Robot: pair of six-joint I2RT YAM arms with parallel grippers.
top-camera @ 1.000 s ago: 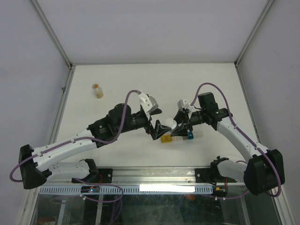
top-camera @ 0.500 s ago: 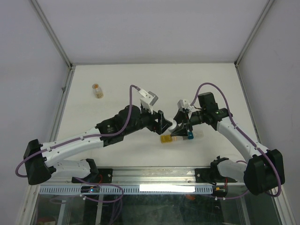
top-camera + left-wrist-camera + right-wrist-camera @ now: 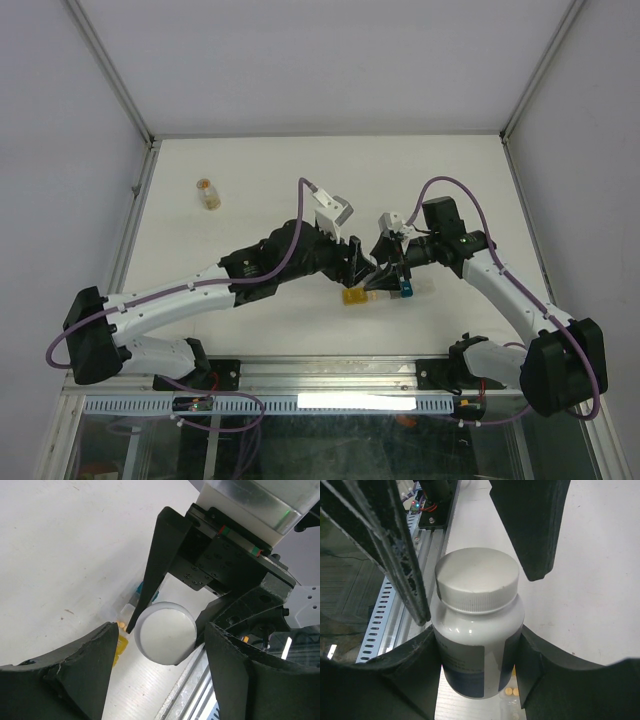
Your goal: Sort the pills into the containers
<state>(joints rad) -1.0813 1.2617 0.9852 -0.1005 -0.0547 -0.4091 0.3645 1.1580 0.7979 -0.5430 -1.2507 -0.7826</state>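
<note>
My right gripper [image 3: 477, 647] is shut on a white bottle [image 3: 475, 630] with a white cap and a dark blue label, and holds it tilted above the containers. My left gripper [image 3: 161, 632] is open, with a finger on each side of the bottle's cap [image 3: 165, 632] and a gap on both sides. In the top view the two grippers, left [image 3: 360, 264] and right [image 3: 386, 268], meet over the containers [image 3: 375, 294], a short strip with a yellow end [image 3: 353, 296] and a teal end [image 3: 406, 290]. Small orange pills [image 3: 511, 691] lie in a clear compartment below the bottle, and they also show in the left wrist view [image 3: 121, 625].
A small vial [image 3: 207, 193] with orange contents stands at the far left of the white table. A metal rail [image 3: 330, 372] runs along the table's near edge, just below the containers. Metal posts frame the table's sides.
My left arm has reached to the right, so its open jaws now straddle the bottle's cap. The right gripper, the bottle and the containers have not moved.
</note>
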